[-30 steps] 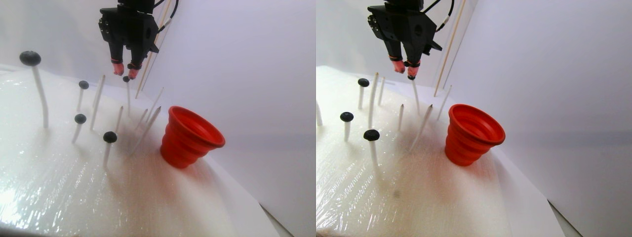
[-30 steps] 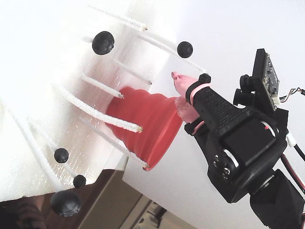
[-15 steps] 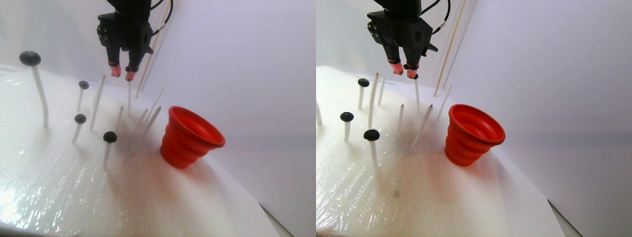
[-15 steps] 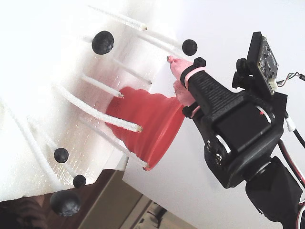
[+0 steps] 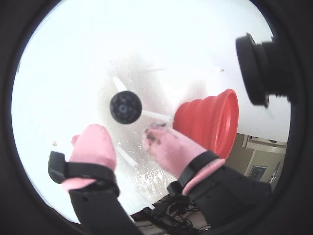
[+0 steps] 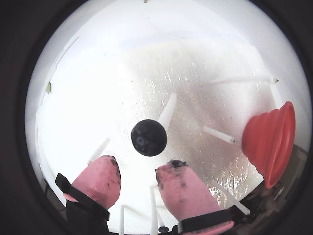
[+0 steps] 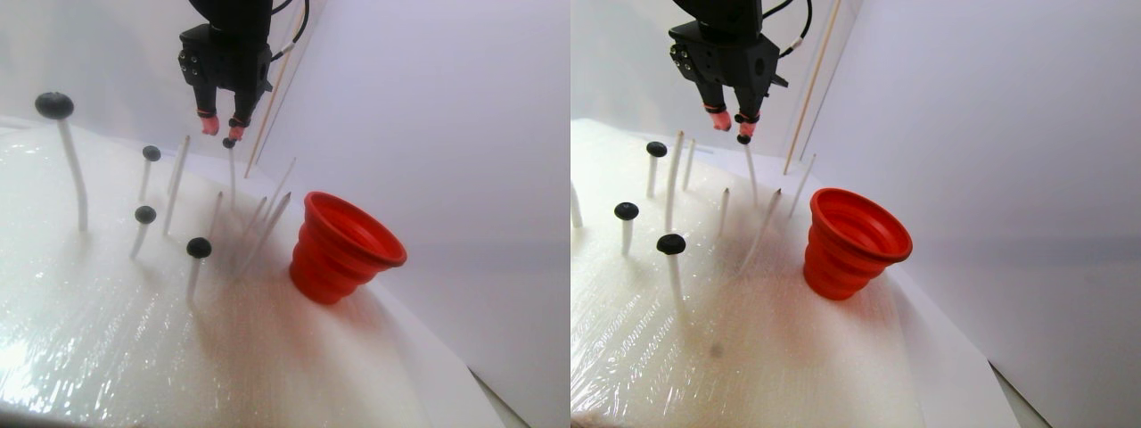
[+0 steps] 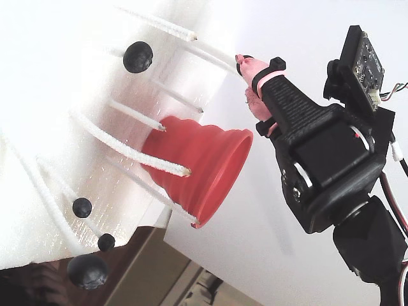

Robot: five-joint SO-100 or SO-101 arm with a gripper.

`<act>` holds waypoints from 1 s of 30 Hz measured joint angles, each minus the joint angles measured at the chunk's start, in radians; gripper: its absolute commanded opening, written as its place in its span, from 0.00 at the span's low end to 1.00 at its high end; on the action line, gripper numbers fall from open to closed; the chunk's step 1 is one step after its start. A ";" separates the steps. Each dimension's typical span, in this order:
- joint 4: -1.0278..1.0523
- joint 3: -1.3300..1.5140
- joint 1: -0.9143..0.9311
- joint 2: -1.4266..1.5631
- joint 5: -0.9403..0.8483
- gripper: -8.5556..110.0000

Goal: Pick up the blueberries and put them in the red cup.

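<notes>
Gripper (image 6: 138, 174): black, pink rubbery fingertips (image 6: 100, 178) parted, holding nothing; we see them just short of one matte round blueberry (image 6: 148, 137) atop a thin white stick (image 6: 167, 109). Red cup (image 7: 343, 249): ribbed, flared, tilted on glossy white foam (image 7: 107, 339), right of the remaining blueberries (image 7: 198, 247).

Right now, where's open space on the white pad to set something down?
The near foreground of the white pad is bare, in front of the red cup. Crowded: the thin stalks bearing blueberries, behind and left of the cup, under the fingers.

Dark blueberries (image 7: 198, 247) top white stalks beside red cup (image 7: 343, 249).
</notes>
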 measured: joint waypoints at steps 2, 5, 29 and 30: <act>-0.006 0.000 0.000 -0.006 -0.008 0.20; -0.014 0.000 0.000 -0.008 -0.017 0.20; -0.071 -0.031 0.028 -0.072 -0.098 0.20; -0.071 -0.031 0.028 -0.072 -0.101 0.20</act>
